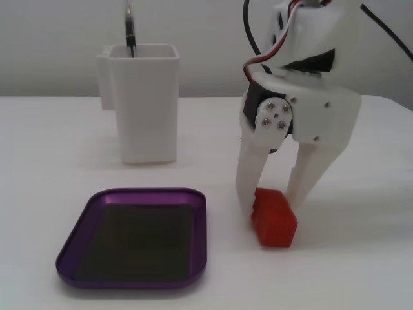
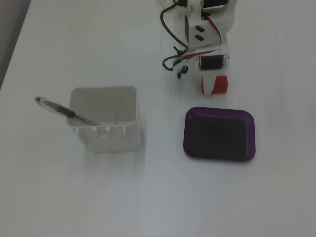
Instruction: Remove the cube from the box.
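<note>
The white arm [image 1: 310,97] reached steeply down, its tool [image 1: 271,210] pointed at the table [image 1: 361,271]. Both fingers [image 1: 250,171] were spread in a narrow V, tips low, red and black wires looped above the wrist.
</note>
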`<action>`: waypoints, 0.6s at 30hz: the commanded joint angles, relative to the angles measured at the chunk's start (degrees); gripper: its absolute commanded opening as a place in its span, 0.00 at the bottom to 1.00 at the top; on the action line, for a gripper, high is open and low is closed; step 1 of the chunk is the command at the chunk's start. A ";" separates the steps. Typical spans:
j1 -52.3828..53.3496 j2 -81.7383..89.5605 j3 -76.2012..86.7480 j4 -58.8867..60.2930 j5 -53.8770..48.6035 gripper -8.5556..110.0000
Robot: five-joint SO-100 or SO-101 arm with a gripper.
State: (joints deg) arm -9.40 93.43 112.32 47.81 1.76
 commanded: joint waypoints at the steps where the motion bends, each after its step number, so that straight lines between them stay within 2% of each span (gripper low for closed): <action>1: 0.26 4.48 -0.35 0.18 -0.18 0.19; 5: 0.18 4.92 -0.70 1.23 -0.18 0.25; 9: 0.18 8.09 -2.55 7.56 -0.44 0.26; 18: -0.18 32.87 -2.55 13.54 -4.04 0.26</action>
State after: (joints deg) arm -9.40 115.31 111.09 59.50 -2.37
